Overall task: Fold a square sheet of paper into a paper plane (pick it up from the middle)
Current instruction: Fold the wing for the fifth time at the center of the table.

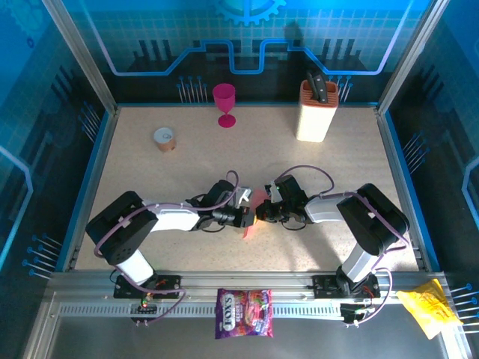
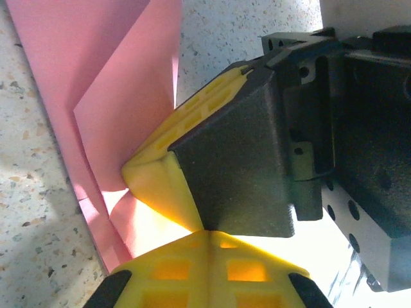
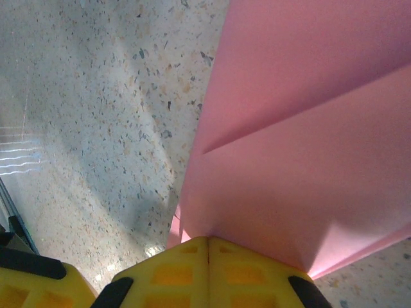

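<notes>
The square sheet of paper [image 1: 248,229], salmon pink and partly folded with creased flaps, lies on the table mid-front between both arms. In the left wrist view the paper [image 2: 109,77] spreads to the upper left; in the right wrist view the paper [image 3: 302,128] reaches away from the fingertips. My left gripper [image 1: 250,218] [image 2: 209,232] is shut, its tips against the right gripper's yellow finger [image 2: 160,186]. My right gripper [image 1: 261,213] [image 3: 209,240] is shut, its tips resting on the paper's near corner. Whether a layer is pinched is hidden. There is no finished paper plane.
A magenta goblet [image 1: 224,101] and a cream knife block [image 1: 316,112] stand at the back. A small roll [image 1: 165,138] sits back left. On the front rail lie a purple candy bag [image 1: 244,313] and a yellow wrapper [image 1: 430,308].
</notes>
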Controlling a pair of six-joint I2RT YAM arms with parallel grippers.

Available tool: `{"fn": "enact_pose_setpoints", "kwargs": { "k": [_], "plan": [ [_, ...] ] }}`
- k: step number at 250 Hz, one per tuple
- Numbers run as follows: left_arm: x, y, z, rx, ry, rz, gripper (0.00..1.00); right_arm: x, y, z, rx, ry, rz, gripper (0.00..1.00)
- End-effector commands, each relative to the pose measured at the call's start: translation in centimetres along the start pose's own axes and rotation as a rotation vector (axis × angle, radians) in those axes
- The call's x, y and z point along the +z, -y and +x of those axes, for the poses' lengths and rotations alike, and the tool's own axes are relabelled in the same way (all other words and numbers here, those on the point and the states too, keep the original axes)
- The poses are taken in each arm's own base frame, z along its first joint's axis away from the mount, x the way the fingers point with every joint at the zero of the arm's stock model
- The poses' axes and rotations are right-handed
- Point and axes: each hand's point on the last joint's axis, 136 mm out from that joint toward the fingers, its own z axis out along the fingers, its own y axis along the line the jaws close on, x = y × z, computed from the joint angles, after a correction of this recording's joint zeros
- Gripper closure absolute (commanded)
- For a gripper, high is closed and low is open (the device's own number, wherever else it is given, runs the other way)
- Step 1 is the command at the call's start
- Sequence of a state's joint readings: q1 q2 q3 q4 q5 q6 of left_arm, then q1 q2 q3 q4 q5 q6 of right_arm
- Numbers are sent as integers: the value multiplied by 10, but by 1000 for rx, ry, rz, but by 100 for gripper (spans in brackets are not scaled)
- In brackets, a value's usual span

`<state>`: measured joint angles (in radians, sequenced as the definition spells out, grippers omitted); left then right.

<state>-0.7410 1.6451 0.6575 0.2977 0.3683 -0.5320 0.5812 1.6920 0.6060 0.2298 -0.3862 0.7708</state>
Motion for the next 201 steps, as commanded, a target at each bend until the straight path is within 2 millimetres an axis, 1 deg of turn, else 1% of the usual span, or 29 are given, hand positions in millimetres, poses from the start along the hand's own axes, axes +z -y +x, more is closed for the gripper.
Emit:
{"fn": "enact_pose_setpoints", "kwargs": {
  "k": [1, 51, 77, 106, 132, 201],
  "plan": [
    [7, -4, 3, 8, -10, 13, 100, 0, 100, 59, 138, -131, 365, 100],
    [11, -6, 10, -6, -24, 20, 100, 0, 99, 58, 139, -131, 363, 100],
    [13, -4, 18, -6, -37, 24, 100, 0, 98, 58, 141, -130, 363, 100],
    [13, -7, 29, -21, -21, 27, 100, 0, 99, 59, 142, -130, 362, 100],
    [13, -11, 31, -48, 17, 28, 100, 0, 99, 58, 143, -130, 364, 100],
    [14, -19, 36, -65, 25, -1, 100, 1, 99, 59, 144, -130, 360, 100]
  ]
}}
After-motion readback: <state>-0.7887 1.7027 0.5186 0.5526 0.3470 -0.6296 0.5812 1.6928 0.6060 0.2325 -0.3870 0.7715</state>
